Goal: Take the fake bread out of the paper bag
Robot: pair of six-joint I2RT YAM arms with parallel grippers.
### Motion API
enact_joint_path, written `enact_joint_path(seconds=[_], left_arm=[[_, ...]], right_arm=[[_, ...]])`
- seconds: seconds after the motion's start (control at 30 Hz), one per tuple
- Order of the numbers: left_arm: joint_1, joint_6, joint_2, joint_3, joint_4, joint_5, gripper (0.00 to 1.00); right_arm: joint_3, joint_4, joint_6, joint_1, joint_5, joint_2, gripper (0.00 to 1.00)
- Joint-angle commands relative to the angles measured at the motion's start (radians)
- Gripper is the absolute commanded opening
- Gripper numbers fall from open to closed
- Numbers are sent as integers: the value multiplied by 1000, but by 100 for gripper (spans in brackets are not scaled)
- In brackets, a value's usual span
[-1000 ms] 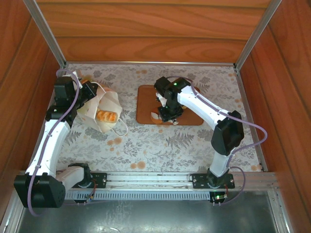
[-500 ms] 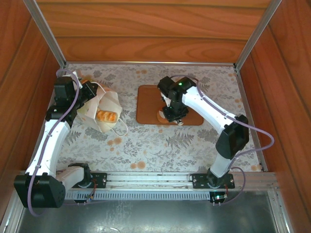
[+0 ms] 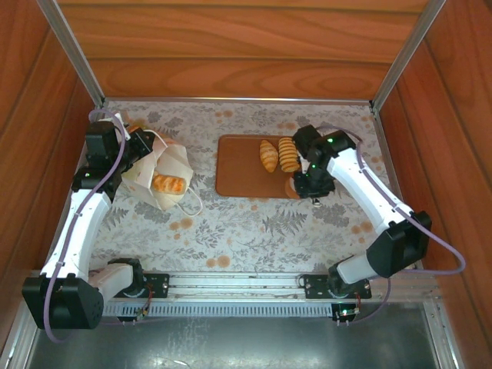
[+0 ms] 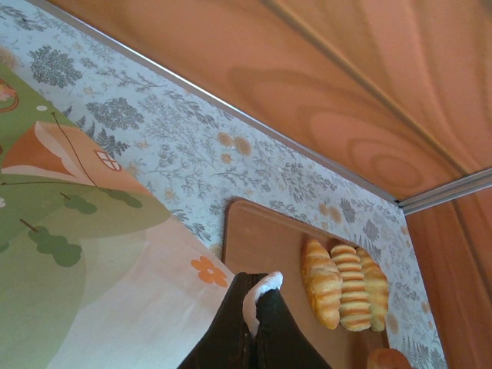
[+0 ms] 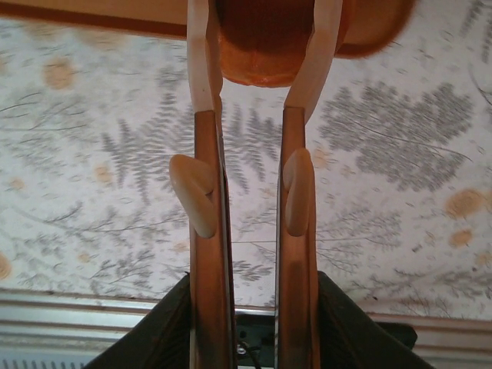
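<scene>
The white paper bag (image 3: 165, 165) with green and orange print (image 4: 69, 231) stands open at the left. A golden piece of fake bread (image 3: 167, 183) shows in its mouth. My left gripper (image 3: 148, 150) is shut on the bag's white upper edge (image 4: 261, 292). On the brown tray (image 3: 238, 173) a croissant (image 3: 268, 154) and a ridged roll (image 3: 289, 154) lie side by side (image 4: 342, 283). My right gripper (image 3: 306, 187) is over the tray's front right corner. It is shut on an orange-brown piece (image 5: 265, 61), which sits between its fingertips (image 5: 261, 15).
Wooden walls and metal corner posts (image 3: 396, 58) enclose the patterned table on three sides. The arm bases and a metal rail (image 3: 246, 284) line the near edge. Open patterned surface (image 3: 254, 223) lies between the tray and the rail.
My right arm has swung right from the tray's middle to its front right corner with the orange-brown piece, uncovering the croissant and roll. The left arm and bag are unmoved.
</scene>
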Motion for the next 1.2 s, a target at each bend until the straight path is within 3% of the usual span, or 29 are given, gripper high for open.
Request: enact_joint_path(seconds=[0.0,0.53,0.9,1.17], left_arm=[[8,14,-4,-3,29,7,0],[8,12,-7,-3,29,1,0],[9,12,-3,-2,26,0,0],[9,9,-1,-2,28,6,0]], right_arm=[[-13,20,-18,-31,-5,-17,38],[20,86,-71,-131,9,94,39],[23,67,-68,-135,12,72,53],[26,41,-59,-135,17,46,54]])
